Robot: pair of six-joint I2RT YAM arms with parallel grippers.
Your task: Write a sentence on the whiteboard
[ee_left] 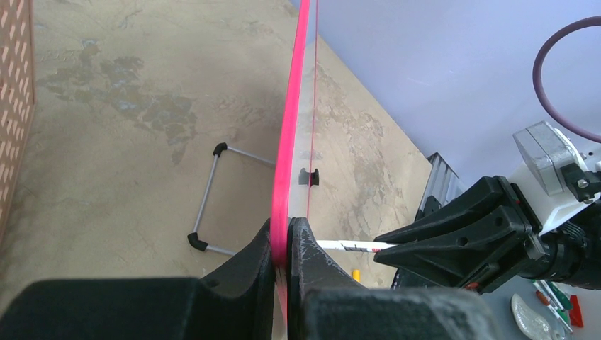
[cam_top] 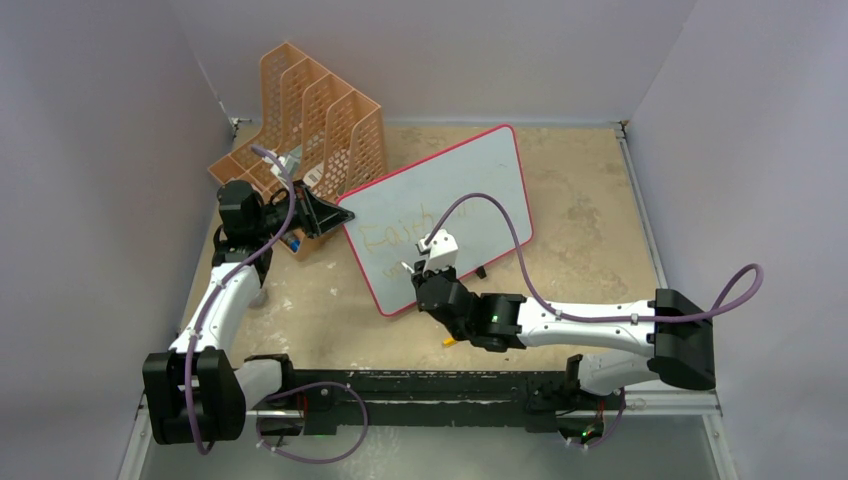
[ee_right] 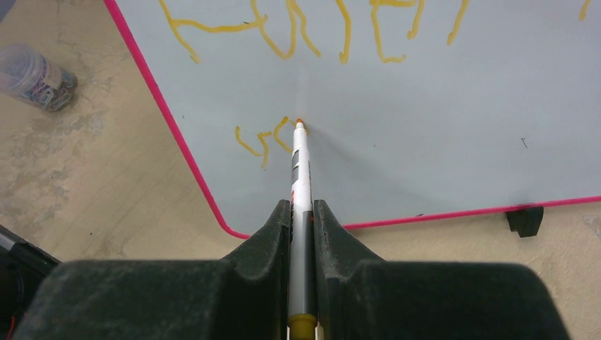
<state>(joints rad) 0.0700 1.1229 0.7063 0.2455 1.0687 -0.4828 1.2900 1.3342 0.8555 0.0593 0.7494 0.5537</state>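
- The whiteboard (cam_top: 440,215) stands propped at a tilt on the table (cam_top: 580,220), its left edge just beside the orange file rack (cam_top: 320,120).
- The left gripper (ee_left: 285,237) is closed on the board's pink frame, with one finger on each face.
- The right gripper (ee_right: 302,212) is clamped on a white marker (ee_right: 300,166).
- The marker's orange tip touches the board at the end of a few strokes low on its left side.
- The sentence (cam_top: 395,238) is in faint yellow: one line runs across the upper part, and a second line below it is only begun.
- A small clear jar (ee_right: 35,78) lies on the table beside the board's left edge.
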